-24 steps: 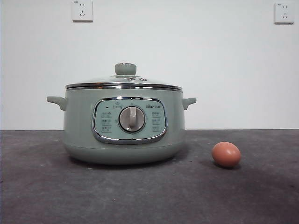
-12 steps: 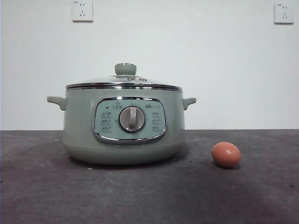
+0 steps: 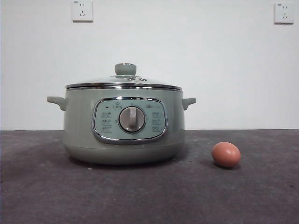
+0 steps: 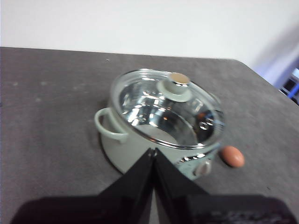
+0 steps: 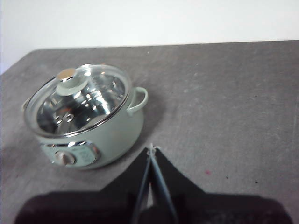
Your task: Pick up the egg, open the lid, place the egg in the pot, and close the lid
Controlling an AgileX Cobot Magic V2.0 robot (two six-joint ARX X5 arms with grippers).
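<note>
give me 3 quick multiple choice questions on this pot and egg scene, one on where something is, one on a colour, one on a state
1. Where is the egg?
A. on the table beside the pot
B. inside the pot
C. on top of the lid

2. What colour is the knob on the lid?
A. red
B. pale green
C. black

3. How is the lid?
A. lying on the table
B. held by a gripper
C. closed on the pot

Answers: 1 A, the egg rests on the dark table apart from the pot. 2 B, it matches the pot's body. 3 C, its metal rim sits on the pot.

A plain white wall (image 3: 187,56) rises behind the dark grey table (image 3: 140,196); two sockets (image 3: 82,10) sit high on the wall.
</note>
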